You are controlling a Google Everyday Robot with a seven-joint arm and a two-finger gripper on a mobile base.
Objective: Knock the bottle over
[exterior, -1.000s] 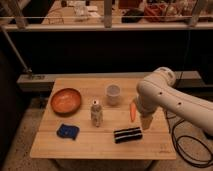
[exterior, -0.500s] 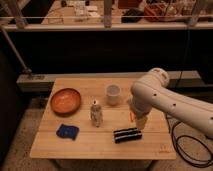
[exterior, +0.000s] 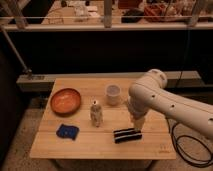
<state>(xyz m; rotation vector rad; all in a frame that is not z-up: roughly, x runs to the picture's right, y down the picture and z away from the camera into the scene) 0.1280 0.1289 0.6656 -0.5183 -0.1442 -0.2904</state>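
The bottle [exterior: 96, 113] is small, slim, speckled grey-beige with a white cap. It stands upright near the middle of the wooden table [exterior: 80, 145], in front of and left of the white cup [exterior: 113, 94]. My white arm reaches in from the right. The gripper [exterior: 137, 122] hangs below the arm's rounded end, over the table to the right of the bottle and well above and just behind a black-and-white striped object [exterior: 127, 135]. A gap of bare table lies between the gripper and the bottle.
An orange bowl [exterior: 65, 101] sits at the table's left. A blue cloth-like object [exterior: 67, 131] lies at the front left. A black cable [exterior: 187, 145] loops on the floor at the right. A rail and dark wall stand behind the table.
The arm has swung leftward across the table toward the bottle. The orange item seen by the gripper earlier is now hidden behind the arm. The bottle has stayed upright.
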